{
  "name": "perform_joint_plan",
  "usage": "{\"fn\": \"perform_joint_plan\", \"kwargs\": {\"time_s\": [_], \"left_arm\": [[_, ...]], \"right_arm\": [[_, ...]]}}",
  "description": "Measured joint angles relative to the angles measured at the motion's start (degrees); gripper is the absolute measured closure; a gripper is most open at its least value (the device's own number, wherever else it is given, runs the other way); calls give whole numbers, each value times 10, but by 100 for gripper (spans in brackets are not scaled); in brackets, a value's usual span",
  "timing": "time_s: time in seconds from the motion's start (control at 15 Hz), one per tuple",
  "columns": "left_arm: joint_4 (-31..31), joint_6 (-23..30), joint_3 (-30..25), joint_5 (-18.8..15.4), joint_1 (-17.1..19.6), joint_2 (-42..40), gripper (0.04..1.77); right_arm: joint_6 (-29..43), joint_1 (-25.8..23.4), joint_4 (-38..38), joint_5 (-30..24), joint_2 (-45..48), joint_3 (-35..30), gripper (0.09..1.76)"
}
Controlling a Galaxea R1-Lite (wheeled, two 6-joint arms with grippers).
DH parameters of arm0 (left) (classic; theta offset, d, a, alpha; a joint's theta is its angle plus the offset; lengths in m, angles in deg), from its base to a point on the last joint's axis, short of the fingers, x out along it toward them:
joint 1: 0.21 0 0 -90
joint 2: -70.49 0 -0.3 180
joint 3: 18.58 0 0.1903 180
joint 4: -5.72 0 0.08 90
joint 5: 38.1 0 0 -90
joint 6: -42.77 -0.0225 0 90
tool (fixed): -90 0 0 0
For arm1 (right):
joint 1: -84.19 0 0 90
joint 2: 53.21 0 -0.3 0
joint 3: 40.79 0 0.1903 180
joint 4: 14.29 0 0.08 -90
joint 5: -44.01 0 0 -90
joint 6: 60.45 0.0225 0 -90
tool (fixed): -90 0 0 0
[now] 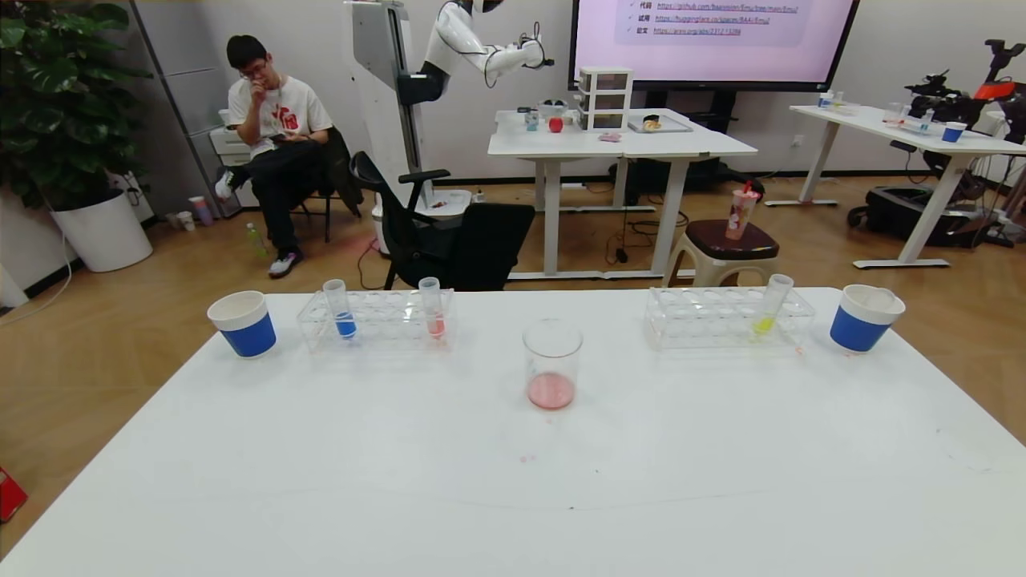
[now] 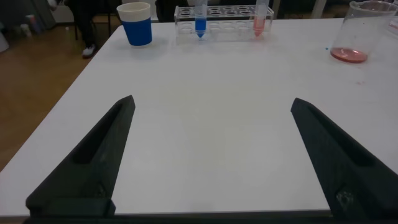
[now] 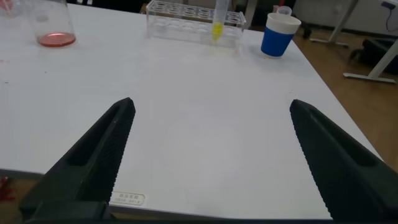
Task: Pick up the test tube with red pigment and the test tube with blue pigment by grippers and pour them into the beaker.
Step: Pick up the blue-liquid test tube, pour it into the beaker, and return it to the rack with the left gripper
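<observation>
The test tube with blue pigment (image 1: pixel 344 308) (image 2: pixel 200 18) stands in a clear rack (image 1: pixel 375 319) at the table's far left. The test tube with red pigment (image 1: pixel 433 308) (image 2: pixel 260 20), its liquid reddish-pink, stands in the same rack, a few holes to the right. The beaker (image 1: pixel 552 364) (image 2: pixel 362 32) (image 3: pixel 51 23) stands mid-table with a little red liquid at its bottom. My left gripper (image 2: pixel 212 101) hangs open over bare table near the front edge, well short of the rack. My right gripper (image 3: pixel 212 102) is open too, over the front right. Neither gripper shows in the head view.
A second clear rack (image 1: pixel 728 317) (image 3: pixel 193 20) at the far right holds a tube of yellow-green liquid (image 1: pixel 769 308). Blue-and-white paper cups stand at the far left (image 1: pixel 244 323) and far right (image 1: pixel 862 318). Behind the table are chairs, a stool and a seated person.
</observation>
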Motion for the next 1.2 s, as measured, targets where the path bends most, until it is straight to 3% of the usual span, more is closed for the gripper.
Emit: {"fn": "perform_joint_plan", "kwargs": {"time_s": [0.4,0.6,0.93,1.2], "left_arm": [[4,4,4,-1,0,0,6],[9,5,61,-6,-2,26,6],[-31,20,217,-10,-25,220,6],[-182,22,262,-10,-34,424,6]], "right_arm": [[14,0,1,1,0,-1,11],[15,0,1,1,0,-1,11],[15,0,1,1,0,-1,11],[15,0,1,1,0,-1,11]]}}
